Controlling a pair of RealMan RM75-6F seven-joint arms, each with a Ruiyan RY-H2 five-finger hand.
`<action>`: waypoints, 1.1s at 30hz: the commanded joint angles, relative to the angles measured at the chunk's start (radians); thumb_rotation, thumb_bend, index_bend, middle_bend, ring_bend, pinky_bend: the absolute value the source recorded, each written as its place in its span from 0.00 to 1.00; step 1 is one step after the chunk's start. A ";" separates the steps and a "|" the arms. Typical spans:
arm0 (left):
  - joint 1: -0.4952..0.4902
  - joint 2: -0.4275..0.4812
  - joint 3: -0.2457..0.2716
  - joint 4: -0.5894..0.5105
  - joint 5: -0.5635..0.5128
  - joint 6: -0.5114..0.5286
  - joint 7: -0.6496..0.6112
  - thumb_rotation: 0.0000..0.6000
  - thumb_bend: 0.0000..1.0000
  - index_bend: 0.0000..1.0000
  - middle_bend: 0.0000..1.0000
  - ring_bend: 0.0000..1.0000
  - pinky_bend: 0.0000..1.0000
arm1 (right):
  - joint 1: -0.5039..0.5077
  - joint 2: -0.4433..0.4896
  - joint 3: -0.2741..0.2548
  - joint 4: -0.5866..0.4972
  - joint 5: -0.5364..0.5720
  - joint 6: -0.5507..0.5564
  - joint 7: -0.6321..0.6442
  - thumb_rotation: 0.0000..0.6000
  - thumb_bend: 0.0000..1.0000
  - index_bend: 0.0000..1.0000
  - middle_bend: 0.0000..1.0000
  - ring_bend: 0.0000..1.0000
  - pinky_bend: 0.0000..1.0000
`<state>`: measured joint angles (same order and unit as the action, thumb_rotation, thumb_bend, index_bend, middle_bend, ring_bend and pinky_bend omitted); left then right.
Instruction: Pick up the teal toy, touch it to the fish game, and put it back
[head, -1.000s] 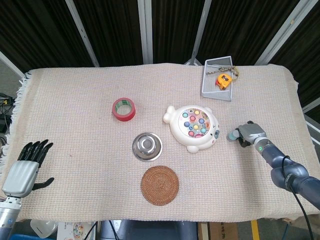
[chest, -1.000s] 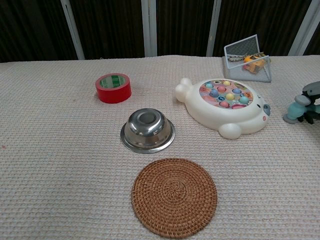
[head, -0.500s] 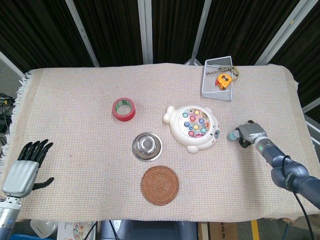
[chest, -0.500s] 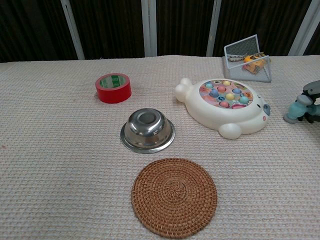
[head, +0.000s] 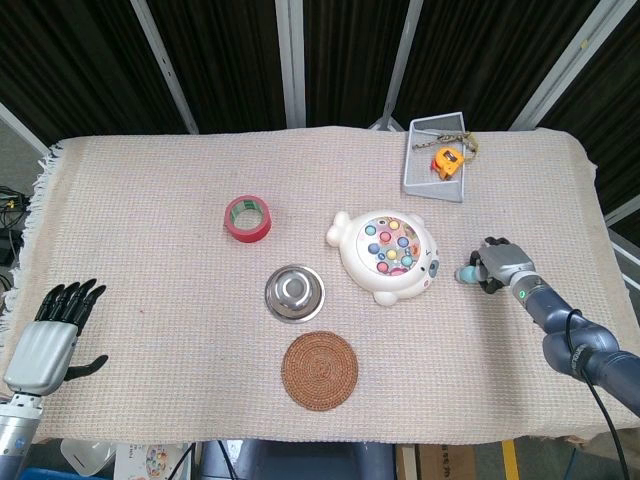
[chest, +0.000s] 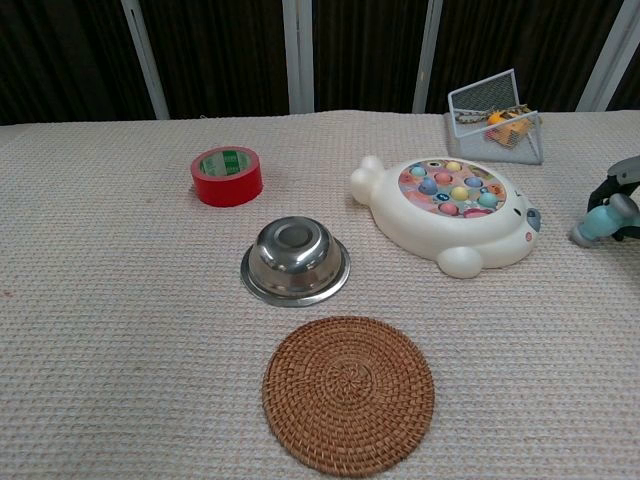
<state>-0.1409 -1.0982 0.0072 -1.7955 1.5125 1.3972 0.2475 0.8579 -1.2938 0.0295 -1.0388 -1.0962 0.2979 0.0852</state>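
The teal toy (head: 467, 273) (chest: 598, 222) lies low over the cloth, a short way right of the fish game (head: 390, 255) (chest: 450, 212) and apart from it. My right hand (head: 500, 264) (chest: 624, 200) grips the toy's right end, with dark fingers wrapped round it; the chest view cuts the hand off at the frame edge. Whether the toy's left tip touches the cloth I cannot tell. My left hand (head: 52, 335) rests at the table's near left corner, fingers spread and holding nothing; only the head view shows it.
A steel bowl (head: 294, 292) and a woven coaster (head: 319, 370) sit left of and below the fish game. Red tape (head: 247, 218) lies further left. A wire basket (head: 436, 157) holding a yellow tape measure stands at the back right.
My right hand has drawn slightly to the right with the teal toy, which shows no less of itself in the chest view. The left hand has not moved.
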 joint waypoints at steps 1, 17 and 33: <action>0.001 0.000 0.000 0.001 -0.001 0.001 -0.001 1.00 0.16 0.07 0.00 0.00 0.00 | 0.003 0.002 0.001 0.000 0.003 -0.002 -0.002 1.00 0.52 0.00 0.21 0.02 0.01; 0.001 -0.002 0.001 0.009 -0.004 -0.001 -0.011 1.00 0.16 0.07 0.00 0.00 0.00 | 0.023 0.008 -0.007 -0.010 0.035 -0.005 -0.031 1.00 0.52 0.00 0.20 0.01 0.00; 0.006 -0.005 0.002 0.023 -0.003 0.003 -0.029 1.00 0.16 0.07 0.00 0.00 0.00 | 0.033 0.017 -0.024 -0.024 0.076 0.012 -0.064 1.00 0.52 0.00 0.20 0.01 0.00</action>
<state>-0.1355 -1.1025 0.0097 -1.7734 1.5085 1.4002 0.2195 0.8910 -1.2789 0.0081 -1.0612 -1.0228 0.3076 0.0243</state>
